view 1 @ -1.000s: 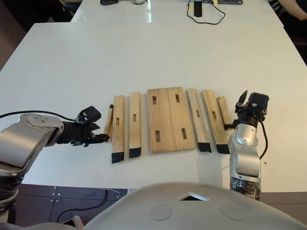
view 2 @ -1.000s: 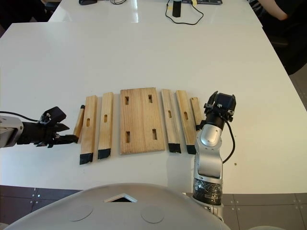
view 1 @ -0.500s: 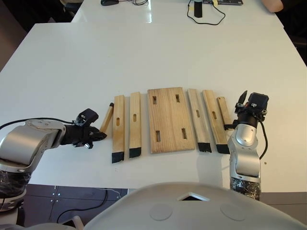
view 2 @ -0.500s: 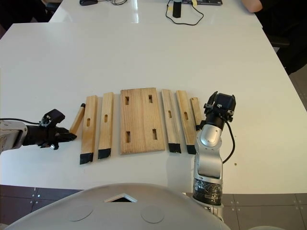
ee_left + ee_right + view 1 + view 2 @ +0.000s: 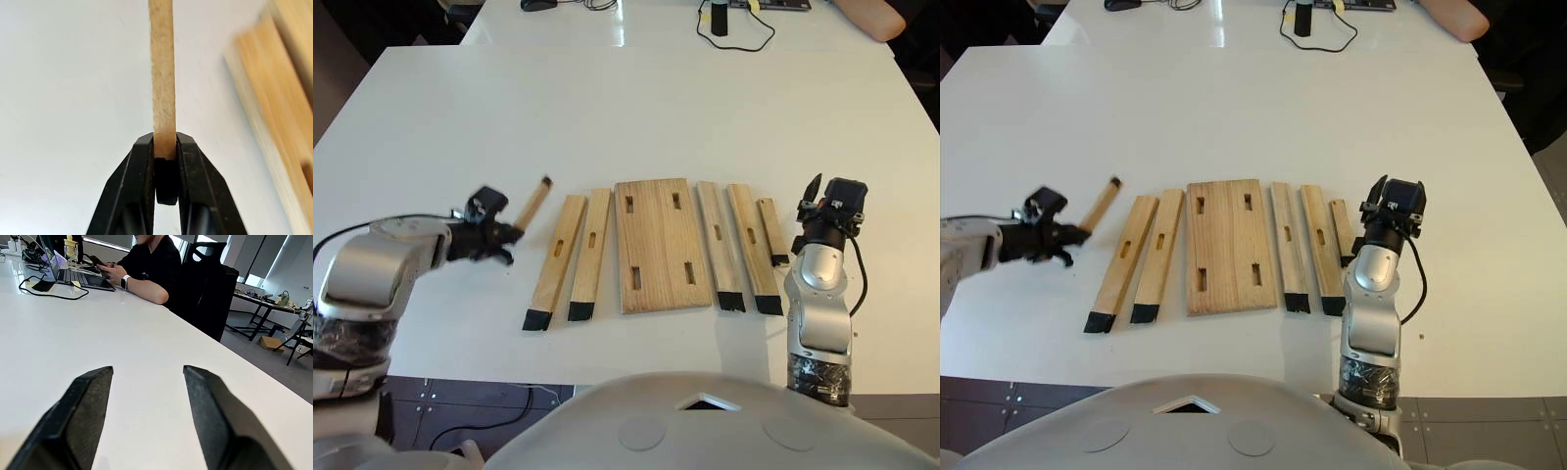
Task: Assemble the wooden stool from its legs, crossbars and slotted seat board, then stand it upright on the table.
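Observation:
The slotted seat board (image 5: 660, 245) lies flat mid-table. Left of it two legs (image 5: 555, 262) (image 5: 590, 255) lie skewed, their black ends toward the front. On its right are two more legs (image 5: 718, 245) (image 5: 751, 247) and a short crossbar (image 5: 770, 232). My left gripper (image 5: 506, 233) is shut on one end of another crossbar (image 5: 532, 203), held off the table and pointing away, left of the legs. The wrist view shows the pinched crossbar (image 5: 162, 73) between the fingertips (image 5: 142, 152). My right gripper (image 5: 824, 196) stands open just right of the short crossbar, its fingers (image 5: 83, 406) apart and holding nothing.
A black cable and a small black device (image 5: 717, 22) lie at the table's far edge, with a mouse (image 5: 536, 5) farther left. The white table (image 5: 431, 127) has broad bare room behind and left of the parts. The front edge runs close to the legs' black ends.
My left gripper closed on the left crossbar and lifted it back and to the left. The two left legs swung askew, black ends leftward. The right arm barely shifted.

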Motion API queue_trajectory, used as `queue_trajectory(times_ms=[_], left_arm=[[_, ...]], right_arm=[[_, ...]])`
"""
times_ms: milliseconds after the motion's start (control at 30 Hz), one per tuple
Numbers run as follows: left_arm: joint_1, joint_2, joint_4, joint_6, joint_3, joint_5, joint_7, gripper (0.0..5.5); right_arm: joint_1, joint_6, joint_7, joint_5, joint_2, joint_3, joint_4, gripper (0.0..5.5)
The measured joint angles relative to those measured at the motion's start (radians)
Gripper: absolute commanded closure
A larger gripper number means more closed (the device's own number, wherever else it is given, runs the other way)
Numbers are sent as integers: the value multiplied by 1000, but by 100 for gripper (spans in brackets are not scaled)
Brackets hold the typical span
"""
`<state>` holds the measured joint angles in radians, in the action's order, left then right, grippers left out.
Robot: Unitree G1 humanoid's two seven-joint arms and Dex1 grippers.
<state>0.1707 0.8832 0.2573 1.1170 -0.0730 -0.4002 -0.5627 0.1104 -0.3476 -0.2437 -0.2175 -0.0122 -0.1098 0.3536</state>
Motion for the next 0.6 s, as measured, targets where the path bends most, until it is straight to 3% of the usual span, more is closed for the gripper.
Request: queue_trajectory(times_ms=[100, 233, 500, 600], left_arm=[[135, -74, 11, -205, -57, 40, 62, 509], [154, -225, 93, -446, -48, 26, 53, 509], [103, -441, 79, -886, 72, 85, 29, 509], [48, -484, 63, -1011, 135, 140, 15, 509]], right_arm=[[-64, 42, 120, 27, -101, 0, 44, 284], [-135, 46, 279, 233, -103, 6, 138, 284], [-266, -292, 491, 894, -125, -24, 301, 284], [-333, -368, 523, 1002, -162, 18, 341, 284]])
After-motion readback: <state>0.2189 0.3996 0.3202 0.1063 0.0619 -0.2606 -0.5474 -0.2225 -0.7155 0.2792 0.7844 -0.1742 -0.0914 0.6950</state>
